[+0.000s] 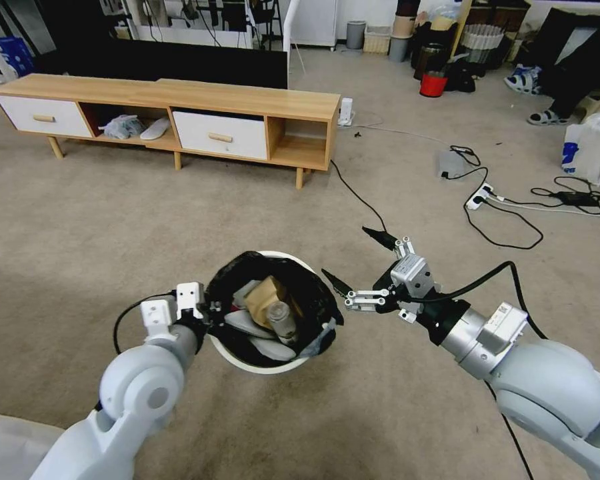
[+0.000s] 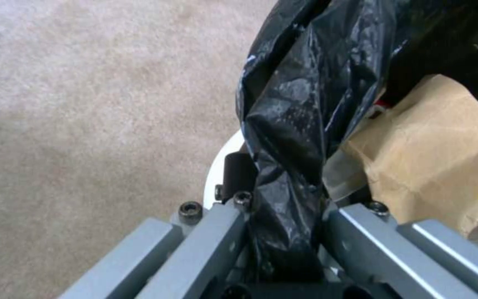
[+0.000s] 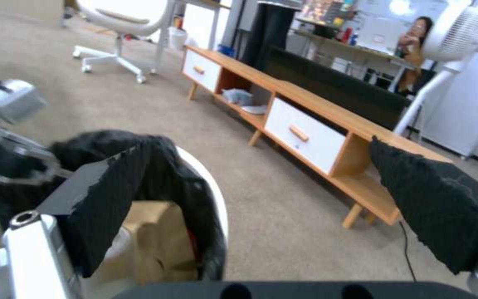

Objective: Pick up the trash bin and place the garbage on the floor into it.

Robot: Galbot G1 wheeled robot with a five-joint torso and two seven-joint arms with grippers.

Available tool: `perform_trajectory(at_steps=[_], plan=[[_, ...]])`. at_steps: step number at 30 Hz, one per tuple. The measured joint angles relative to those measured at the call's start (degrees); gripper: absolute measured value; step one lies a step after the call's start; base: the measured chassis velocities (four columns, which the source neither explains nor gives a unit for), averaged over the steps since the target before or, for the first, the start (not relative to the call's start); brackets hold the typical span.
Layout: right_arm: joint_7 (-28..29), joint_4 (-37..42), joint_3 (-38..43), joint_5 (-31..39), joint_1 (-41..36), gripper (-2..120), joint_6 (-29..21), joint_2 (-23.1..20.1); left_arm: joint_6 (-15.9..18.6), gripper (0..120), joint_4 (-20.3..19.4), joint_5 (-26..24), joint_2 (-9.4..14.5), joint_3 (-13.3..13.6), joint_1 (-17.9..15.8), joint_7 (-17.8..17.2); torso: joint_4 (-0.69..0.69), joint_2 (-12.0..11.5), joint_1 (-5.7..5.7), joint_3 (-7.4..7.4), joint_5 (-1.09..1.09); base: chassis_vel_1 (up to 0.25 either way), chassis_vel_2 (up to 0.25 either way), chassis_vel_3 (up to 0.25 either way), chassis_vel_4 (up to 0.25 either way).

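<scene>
head: high, down on floor (image 1: 80, 220) | wrists: close, both share trash bin (image 1: 260, 363)

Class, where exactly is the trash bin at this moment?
In the head view, the trash bin sits low and centre, its rim gripped by the left end effector, the open right end effector beside it.
</scene>
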Motion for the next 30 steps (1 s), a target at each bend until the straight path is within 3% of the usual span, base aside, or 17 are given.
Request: perform_trajectory(at_steps=[5,8,9,11,17,25,30], plan=[[0.8,-1.1,0.3,-1.3,-1.1,100,0.7,2.3,-0.3,0,-2.0,0.8,-0.1,-2.7,3.7,1.0,0.0,0.0,0.0,0.0,0.0,0.0,0.0,0.0,0.0],[1.0,-2.9,0.0,-2.1,-0.8,100,1.9,5.0,-0.6,0,-4.1,4.1,-1.4,-6.9,9.4,3.7,0.02,0.0,0.0,0.0,-0.01,0.0,0.0,0.0,0.0],[1.0,-2.9,0.0,-2.1,-0.8,100,1.9,5.0,-0.6,0,-4.1,4.1,-1.4,-6.9,9.4,3.7,0.02,0.0,0.0,0.0,-0.01,0.0,0.0,0.0,0.0],[0.6,-4.0,-0.1,-3.1,-1.2,100,2.8,6.7,-0.9,0,-5.4,6.7,-2.8,-9.6,12.7,5.5,0.04,0.0,0.0,0.0,-0.01,0.0,0.0,0.0,0.0],[0.6,-5.3,0.5,-6.1,-2.9,100,3.8,10.5,-1.3,0,-6.9,8.2,-4.1,-12.8,15.5,6.9,0.0,0.0,0.0,0.0,0.0,0.0,0.0,0.0,0.0],[1.6,-6.9,2.0,-9.6,-6.0,100,3.9,16.7,-1.6,0,-7.7,8.5,-3.8,-16.0,16.9,8.0,0.0,0.0,0.0,0.01,-0.01,0.0,0.0,0.0,0.0],[1.6,-8.5,3.9,-15.5,-10.0,100,4.9,21.5,-1.9,0,-8.0,8.6,-3.2,-18.6,17.6,8.3,0.0,0.0,0.0,0.0,0.0,0.0,0.0,0.0,0.0]])
